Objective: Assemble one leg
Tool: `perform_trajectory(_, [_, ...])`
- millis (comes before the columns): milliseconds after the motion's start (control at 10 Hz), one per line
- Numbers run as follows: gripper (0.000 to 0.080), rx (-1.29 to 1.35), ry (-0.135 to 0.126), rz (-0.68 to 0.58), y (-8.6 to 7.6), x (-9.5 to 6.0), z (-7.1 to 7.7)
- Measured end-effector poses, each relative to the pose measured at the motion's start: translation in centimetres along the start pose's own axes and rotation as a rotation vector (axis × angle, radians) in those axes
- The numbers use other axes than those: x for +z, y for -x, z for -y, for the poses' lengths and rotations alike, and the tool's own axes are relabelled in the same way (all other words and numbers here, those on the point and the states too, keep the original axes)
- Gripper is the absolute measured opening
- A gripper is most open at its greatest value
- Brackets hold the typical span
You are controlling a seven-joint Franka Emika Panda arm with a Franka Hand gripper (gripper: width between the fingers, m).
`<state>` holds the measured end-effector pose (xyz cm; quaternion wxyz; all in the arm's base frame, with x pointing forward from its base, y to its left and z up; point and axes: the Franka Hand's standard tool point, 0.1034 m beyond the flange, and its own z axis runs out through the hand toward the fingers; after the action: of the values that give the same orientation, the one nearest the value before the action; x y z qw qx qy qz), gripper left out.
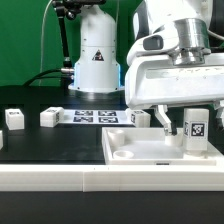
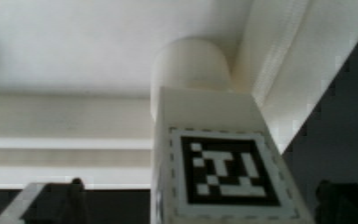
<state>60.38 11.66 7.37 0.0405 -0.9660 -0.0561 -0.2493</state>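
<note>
Gripper: the gripper hung over the exterior view's right part of the table, pointing down, with the leg between its jaws.
Opening: spread; in the wrist view the two dark fingertips sat wide on either side of the leg.
Contact: a dark gap showed between the leg and the fingertip on one side. The other side was too blurred to tell, but no pinch was visible.
Leg: the leg stood upright with its tag facing both cameras, and a rounded white end showed beyond the tagged face in the wrist view.
Leg's place: over the corner of the large white panel on the exterior view's right. Its lower end met the panel's top, but whether it was seated there could not be told.
Panel: it lay flat at the front of the black table, with a recessed corner towards the exterior view's left.
Marker board: the marker board lay flat behind the panel.
Other parts: a white post lay just beside the marker board, a second post lay on the board's other side, and a third post lay near the exterior view's left edge, all well apart from the gripper.
</note>
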Motion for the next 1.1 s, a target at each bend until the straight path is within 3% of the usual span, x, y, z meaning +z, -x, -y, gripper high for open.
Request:
perform_trajectory(200, [0.0649,-0.001,-0.002,0.002,-0.48,-0.87,0.05])
perform_trajectory(500, [0.0649,0.01,-0.006,0.053,0.03,-0.67,-0.25])
perform_trajectory(800, [0.0649,0.047,-0.042,0.276,-0.06,-0.52,0.25])
perform_trajectory(1100, [0.0649,0.076,-0.054,0.398,-0.34,-0.72,0.23])
